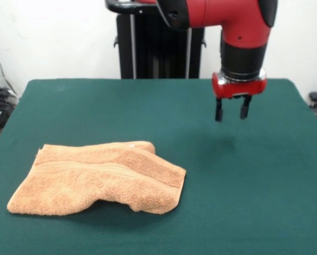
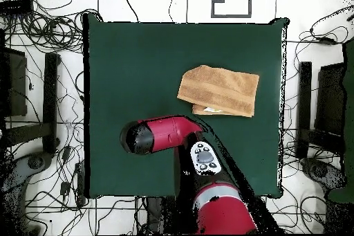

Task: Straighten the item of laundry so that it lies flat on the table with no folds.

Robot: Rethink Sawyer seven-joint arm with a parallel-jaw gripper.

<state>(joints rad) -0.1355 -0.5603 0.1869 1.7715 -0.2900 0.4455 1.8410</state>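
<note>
The orange-tan terry towel (image 1: 97, 178) lies on the dark green table (image 1: 238, 202), at the front left in the front view. It is folded over itself, with a band stripe across the upper layer and its right part doubled up. In the overhead view the towel (image 2: 219, 90) lies right of the table's (image 2: 131, 60) middle. My gripper (image 1: 232, 113) hangs open and empty above the table, well to the right of the towel and farther back. In the overhead view the red arm's end (image 2: 142, 137) covers the gripper.
The robot's black pedestal (image 1: 158, 48) stands behind the table's far edge. Cables and dark stands (image 2: 41, 109) surround the table on the floor. A white tag shows at the towel's edge (image 2: 214, 111).
</note>
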